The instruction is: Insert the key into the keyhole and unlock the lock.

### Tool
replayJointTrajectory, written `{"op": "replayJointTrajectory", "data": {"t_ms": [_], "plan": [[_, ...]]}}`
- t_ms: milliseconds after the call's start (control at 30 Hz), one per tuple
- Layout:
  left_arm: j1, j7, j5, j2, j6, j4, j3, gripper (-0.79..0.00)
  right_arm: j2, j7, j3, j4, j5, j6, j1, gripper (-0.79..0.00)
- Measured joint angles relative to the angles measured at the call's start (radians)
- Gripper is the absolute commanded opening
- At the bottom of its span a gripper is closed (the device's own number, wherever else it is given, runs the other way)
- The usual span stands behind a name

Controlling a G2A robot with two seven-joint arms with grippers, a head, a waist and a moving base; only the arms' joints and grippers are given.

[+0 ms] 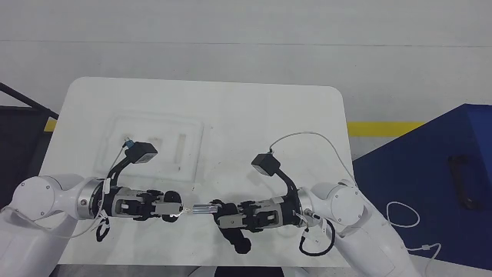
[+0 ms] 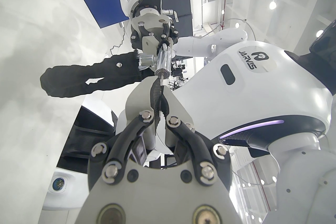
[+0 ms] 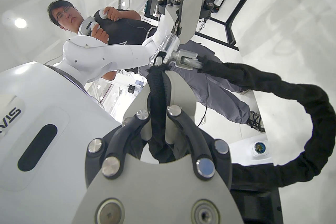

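Top view, white table point(image 1: 261, 115) on grey floor point(image 1: 246, 15), left gripper point(image 1: 177, 208) clamping key point(image 2: 160, 77), right gripper point(image 1: 221, 211) clamping lock point(image 1: 201, 208)

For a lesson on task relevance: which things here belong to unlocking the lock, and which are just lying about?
Job in hand: key, held in left hand; lock with its black cable loop, held in right hand.
Lying about: clear tray, on the white table.
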Motion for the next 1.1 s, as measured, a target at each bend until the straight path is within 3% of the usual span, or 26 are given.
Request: {"op": "replayJointTrajectory", "data": {"t_ms": [767,867,1100], "plan": [[0.002,0.003,0.016,-0.005,-0.004,-0.007,0.001,-0.785,0.001,-0.012,-0.005,-0.006,0.016,-0.009,-0.005,-0.785],[0.008,0.066,0.082,-0.007,-0.053,-0.055,-0.015,-0.785,0.001,-0.013,-0.004,-0.006,0.016,-0.008,-0.006,-0.785],[0.102,0.178,0.229,-0.013,-0.209,-0.179,-0.079,-0.785,0.003,-0.051,0.008,-0.024,0.052,-0.002,-0.034,-0.785]]}}
